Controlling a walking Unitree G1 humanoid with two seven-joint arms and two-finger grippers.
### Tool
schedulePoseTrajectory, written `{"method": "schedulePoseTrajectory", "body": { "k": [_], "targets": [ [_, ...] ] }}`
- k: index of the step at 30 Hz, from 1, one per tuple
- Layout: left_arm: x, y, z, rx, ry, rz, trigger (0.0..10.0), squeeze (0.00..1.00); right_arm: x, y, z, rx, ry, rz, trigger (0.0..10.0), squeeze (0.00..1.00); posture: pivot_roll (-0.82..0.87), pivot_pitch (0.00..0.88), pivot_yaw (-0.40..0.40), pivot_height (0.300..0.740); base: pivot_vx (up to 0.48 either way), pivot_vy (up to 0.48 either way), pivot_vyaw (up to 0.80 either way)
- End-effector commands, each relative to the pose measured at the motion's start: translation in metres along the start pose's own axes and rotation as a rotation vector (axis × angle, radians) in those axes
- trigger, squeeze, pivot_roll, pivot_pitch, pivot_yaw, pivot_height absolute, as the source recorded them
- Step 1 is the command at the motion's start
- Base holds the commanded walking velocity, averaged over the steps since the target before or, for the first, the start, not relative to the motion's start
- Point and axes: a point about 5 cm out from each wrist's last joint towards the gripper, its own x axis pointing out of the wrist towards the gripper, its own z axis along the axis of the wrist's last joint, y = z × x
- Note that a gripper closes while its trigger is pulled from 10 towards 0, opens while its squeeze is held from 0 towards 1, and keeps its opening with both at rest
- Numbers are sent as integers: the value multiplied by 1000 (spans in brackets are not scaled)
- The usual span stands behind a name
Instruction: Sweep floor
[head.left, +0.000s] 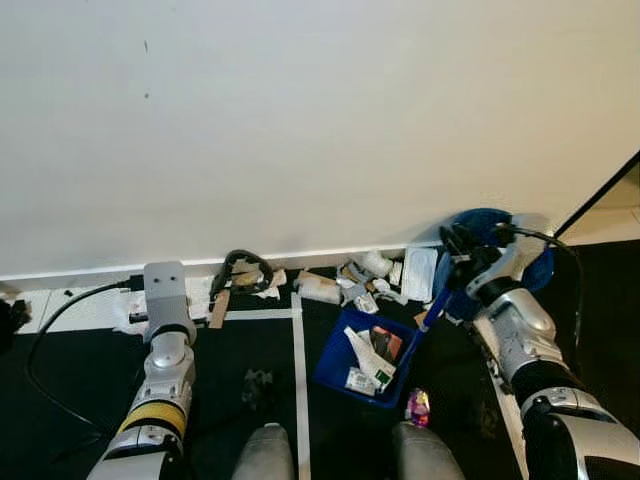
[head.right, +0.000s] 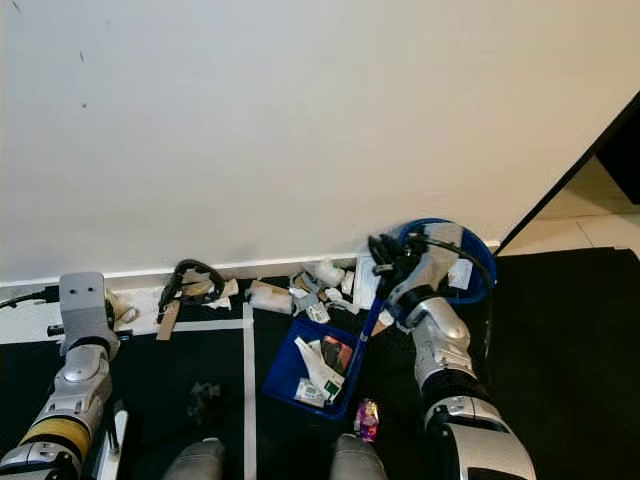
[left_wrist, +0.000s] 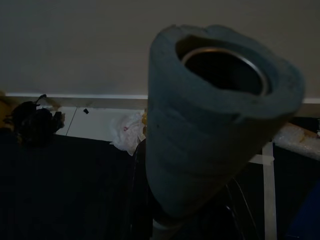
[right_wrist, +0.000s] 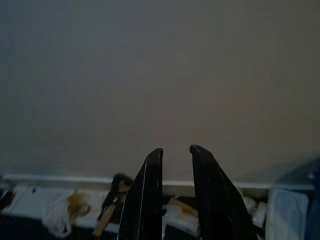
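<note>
Left eye view: a blue dustpan (head.left: 372, 358) sits on the dark floor (head.left: 90, 370) just off the white wall (head.left: 300, 120), already holding wrappers and scraps. More litter (head.left: 350, 280) lies along the baseboard, one bright wrapper (head.left: 417, 407) beside the pan. The right hand (head.left: 458, 245) is raised near a blue handle (head.left: 432, 310); grip on it: cannot tell.

Right eye view: same scene; left arm (head.right: 75, 370) low at the left, its hand hidden.

Left wrist view: a grey foam-covered tube end (left_wrist: 215, 120) close to the lens, likely the broom handle; contact hidden.

Right wrist view: right hand's fingers (right_wrist: 150, 195) narrow, nothing between them.

Judgement: roughly halfway, baseboard pile left.
</note>
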Motion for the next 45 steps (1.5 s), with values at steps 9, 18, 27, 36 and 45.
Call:
{"method": "schedulePoseTrajectory", "body": {
  "k": [9, 18, 27, 36, 45],
  "targets": [
    [-3, -17, -8, -12, 40, -58, 10000, 0, -3, 25, -21, -66, 122, 194, 10000, 0, 111, 35, -64, 740, 0, 0, 0],
    [-2, -20, -5, 2, 28, -62, 10000, 0, 3, 28, -13, -76, 94, 240, 10000, 0, 109, 36, -91, 740, 0, 0, 0],
    [0, -20, 1, 15, 4, -64, 10000, 0, 5, 40, -12, -94, 99, 338, 10000, 0, 111, 41, -101, 740, 0, 0, 0],
    [0, -21, 4, 33, -8, -80, 10000, 0, -6, 42, -17, -122, 144, 445, 10000, 0, 110, 43, -98, 740, 0, 0, 0],
    [2, -21, 8, 41, -18, -91, 10000, 0, -18, 29, -5, -179, 148, 498, 10000, 0, 108, 42, -88, 740, 0, 0, 0]
  ]
}}
